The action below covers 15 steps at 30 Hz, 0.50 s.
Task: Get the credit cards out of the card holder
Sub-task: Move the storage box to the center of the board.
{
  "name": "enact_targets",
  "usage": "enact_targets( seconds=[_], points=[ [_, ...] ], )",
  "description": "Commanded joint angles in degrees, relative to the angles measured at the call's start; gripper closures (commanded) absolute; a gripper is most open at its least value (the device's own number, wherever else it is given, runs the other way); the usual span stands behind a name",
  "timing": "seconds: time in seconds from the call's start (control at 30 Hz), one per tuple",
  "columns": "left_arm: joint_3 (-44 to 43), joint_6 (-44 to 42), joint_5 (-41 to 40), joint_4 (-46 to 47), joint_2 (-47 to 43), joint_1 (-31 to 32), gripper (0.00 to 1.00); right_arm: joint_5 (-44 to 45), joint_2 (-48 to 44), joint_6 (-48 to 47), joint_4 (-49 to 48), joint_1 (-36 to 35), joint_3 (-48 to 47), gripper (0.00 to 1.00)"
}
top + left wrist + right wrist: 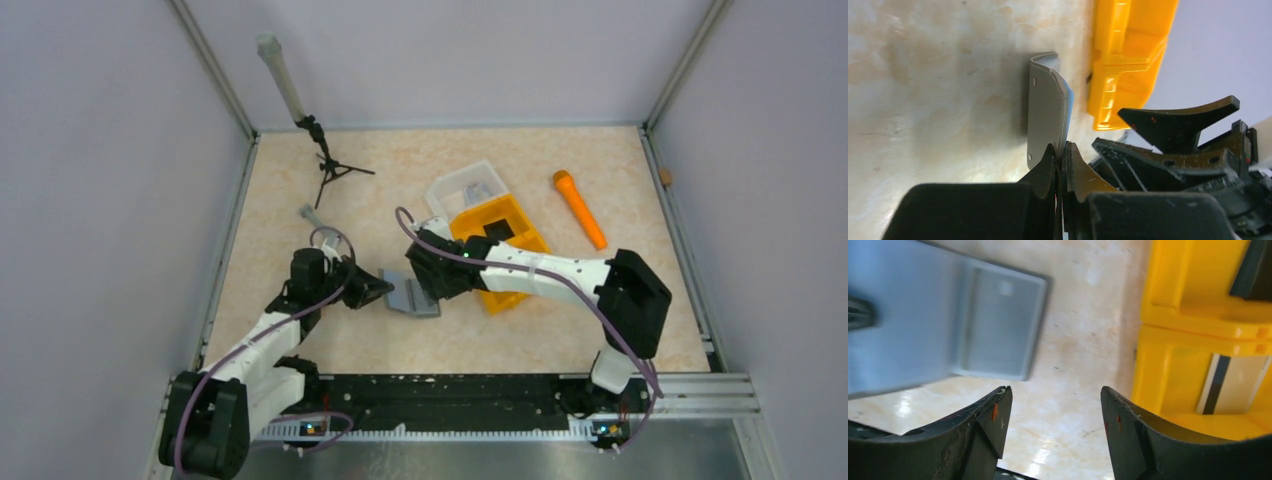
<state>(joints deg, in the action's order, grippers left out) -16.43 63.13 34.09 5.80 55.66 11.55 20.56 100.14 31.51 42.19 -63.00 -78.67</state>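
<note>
left hand (1062, 155) clamps flat grey folding card holder (412, 297) | right hand (1053, 415) open, empty | holder likely floppy; thin blue cards (1070, 100) slick, take exposed edge

Bright even light, soft blurred wrist close-ups

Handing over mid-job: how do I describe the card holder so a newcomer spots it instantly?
Find the orange bin on the table. Just left of it, slightly nearer, sits the card holder. It is the only flat grey folding piece, its edge pinched by the left gripper.
</note>
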Motion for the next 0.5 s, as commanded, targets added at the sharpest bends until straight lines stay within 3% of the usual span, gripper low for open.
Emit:
enact_targets(
  seconds=[0.0,0.2,0.37,0.47],
  points=[
    [-6.6,-10.8,-4.3,-8.4,0.7,-0.3,1.0,-4.8,-8.5,1.9,-9.7,3.6,9.6,0.29],
    [-12.0,-19.0,-9.6,-15.1,5.8,-0.3,1.0,-9.2,-9.4,4.6,-16.9,6.8,19.2,0.24],
    [-12.3,-19.8,-10.2,-14.2,8.2,-0.3,0.89,-13.0,-9.2,5.9,-21.5,9.6,23.4,0.22],
    [-12.3,-19.9,-10.6,-14.0,8.2,-0.3,0.88,-12.0,-8.3,6.2,-20.9,10.6,23.7,0.22]
  ],
)
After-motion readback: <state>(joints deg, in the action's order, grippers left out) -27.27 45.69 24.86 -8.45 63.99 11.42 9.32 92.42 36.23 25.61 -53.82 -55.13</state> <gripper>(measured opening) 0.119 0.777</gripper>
